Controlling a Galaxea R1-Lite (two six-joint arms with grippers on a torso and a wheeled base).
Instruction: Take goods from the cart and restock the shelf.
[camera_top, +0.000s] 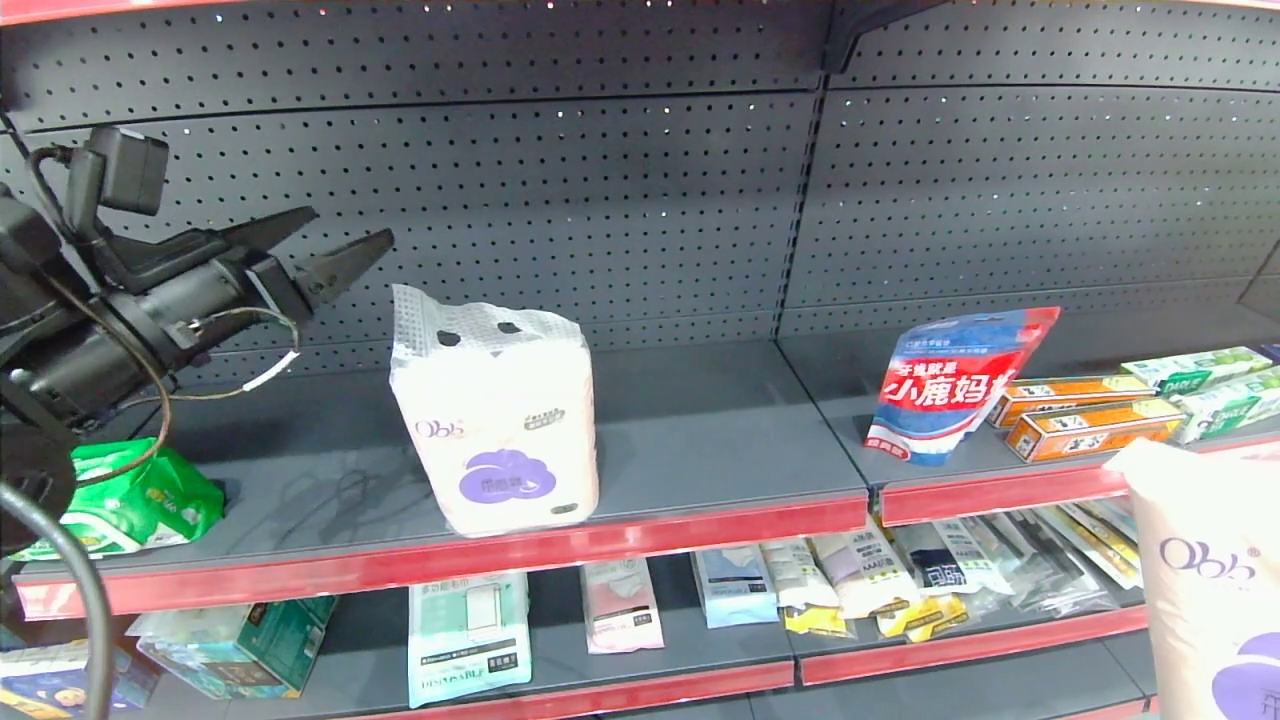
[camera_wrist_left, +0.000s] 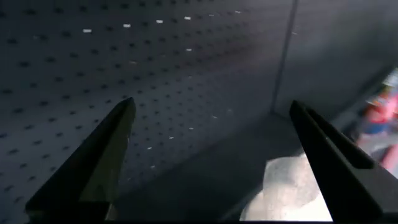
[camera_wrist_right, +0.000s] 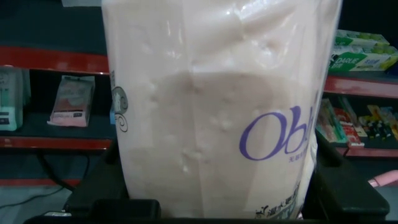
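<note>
The tissue pack (camera_wrist_right: 217, 106) is gripped in the right claw (camera_wrist_right: 214, 186): a dark finger presses each side of the white wrapper, and the pack stands upright in the grip. In the head view that tissue pack (camera_top: 1215, 590) hangs in front of the shelf (camera_top: 700, 440), lower than its red front edge and over toward its right-hand part.

Over to the left claw (camera_top: 350, 225): it's spread wide with nothing between its fingers, hovering above the left part of the shelf and pointing at the perforated back panel (camera_top: 600, 200). Through that claw's own camera, the left claw (camera_wrist_left: 211, 106) shows both fingers far apart against the panel.

Below it and to its right, a second tissue pack (camera_top: 495, 420) stands upright on the shelf, near the front edge and apart from the claw. Its white top (camera_wrist_left: 292, 193) shows low between the open fingers. Under the left claw and a little to its left lies a green packet (camera_top: 130, 500), on the same shelf board.

Up and to the left of the right claw's load, a red-and-blue pouch (camera_top: 950, 385) leans on the shelf. Just beside it are two orange boxes (camera_top: 1085, 415), then green-and-white boxes (camera_top: 1210, 385) farther right. Beneath it all, the lower shelf (camera_top: 660, 680) carries a row of flat packets (camera_top: 620, 605).
</note>
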